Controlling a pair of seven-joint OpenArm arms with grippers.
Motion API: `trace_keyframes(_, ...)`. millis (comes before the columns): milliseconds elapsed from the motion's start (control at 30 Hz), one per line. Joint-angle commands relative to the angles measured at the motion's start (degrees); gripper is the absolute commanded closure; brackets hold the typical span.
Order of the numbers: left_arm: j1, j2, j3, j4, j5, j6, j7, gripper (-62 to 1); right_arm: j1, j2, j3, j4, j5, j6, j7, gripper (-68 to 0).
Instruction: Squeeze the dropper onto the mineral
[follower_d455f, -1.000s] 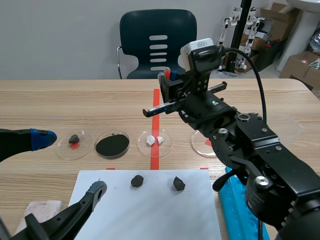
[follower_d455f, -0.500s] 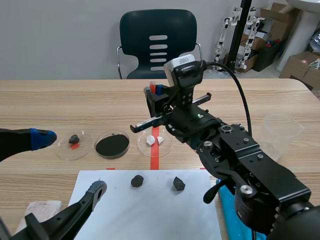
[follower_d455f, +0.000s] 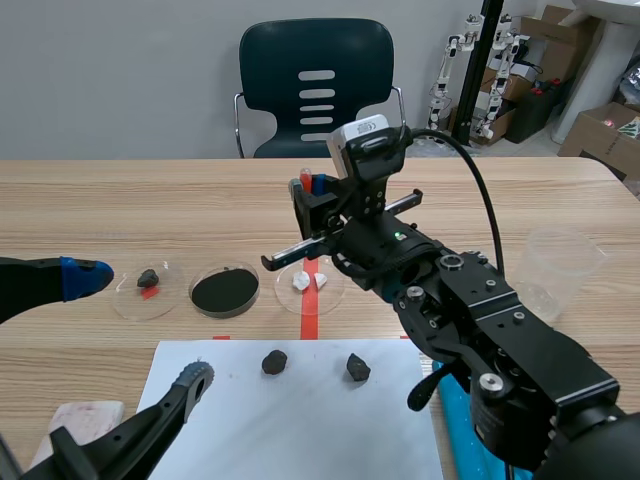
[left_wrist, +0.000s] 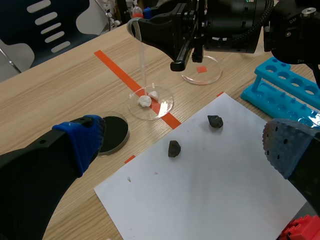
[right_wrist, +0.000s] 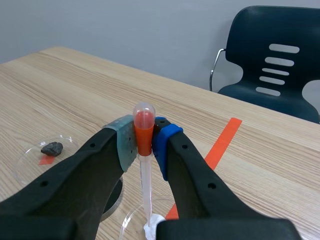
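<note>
Your right gripper (right_wrist: 145, 145) is clenched on the dropper (right_wrist: 143, 117), held upright so its tip points down at the white mineral (left_wrist: 145, 101) in the dish (left_wrist: 165, 103) at twelve o'clock from the paper (left_wrist: 210, 190); your left gripper (left_wrist: 187, 150) sits spread, empty.

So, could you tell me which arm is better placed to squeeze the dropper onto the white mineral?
Right: the right gripper is shut on the dropper, tip over the white mineral in its dish. The left gripper is open over the paper.

The right arm's fingers (right_wrist: 90, 175) leave most of the white mineral (right_wrist: 149, 230) and its dish (right_wrist: 128, 221) in view below the dropper (right_wrist: 144, 125).
</note>
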Motion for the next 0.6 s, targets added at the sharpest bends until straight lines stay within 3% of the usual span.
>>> trace_keyframes(0,0.00,0.11,-0.20,0.57,-0.35,0.17,-1.01,-62.3,1.36,-0.26,-0.17,0.76,0.42,-0.13,1.07,-8.1)
trace_keyframes(100,0.00,0.11,-0.20,0.57,-0.35,0.17,-1.01,-62.3,1.36,-0.11,-0.17,0.76,0.42,-1.62,1.11,-8.1)
trace_keyframes(567,0.00,0.11,-0.20,0.57,-0.35,0.15,-1.01,-62.3,1.66,0.07,-0.15,0.76,0.42,-2.56,1.29,-8.1)
